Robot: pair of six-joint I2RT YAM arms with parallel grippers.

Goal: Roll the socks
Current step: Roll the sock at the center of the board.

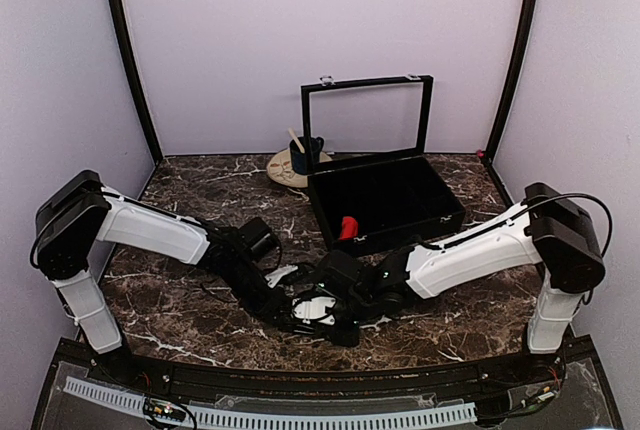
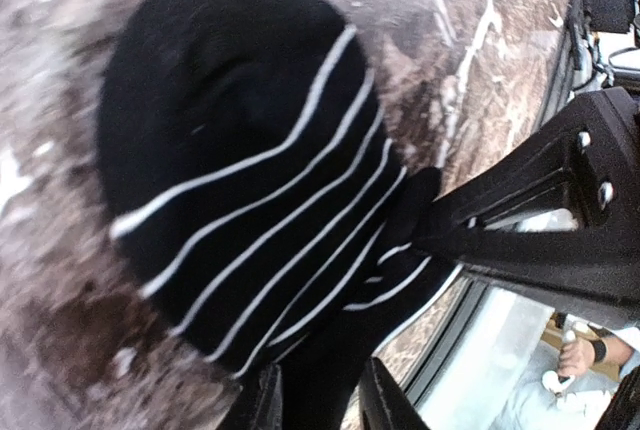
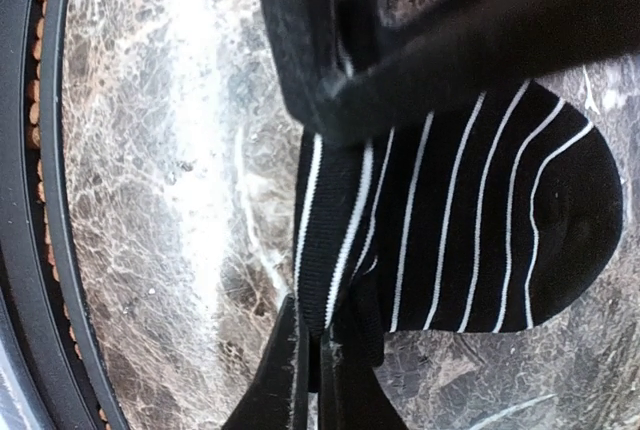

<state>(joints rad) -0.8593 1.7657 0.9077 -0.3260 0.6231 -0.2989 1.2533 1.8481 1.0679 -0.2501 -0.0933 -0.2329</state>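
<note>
The right gripper is pressed together, with the edge of a black fabric sock with thin white stripes pinched between its fingers. The left gripper is seen with its fingers apart and sock fabric filling the gap; whether that fabric is gripped cannot be told. The sock is laid on the dark marbled table. Behind it, a small red item is held in an open black box.

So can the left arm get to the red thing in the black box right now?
Probably not straight away. The box is open and the red thing lies near its near left corner, but the left end effector is down at the striped sock, with the right arm's wrist between.
</note>
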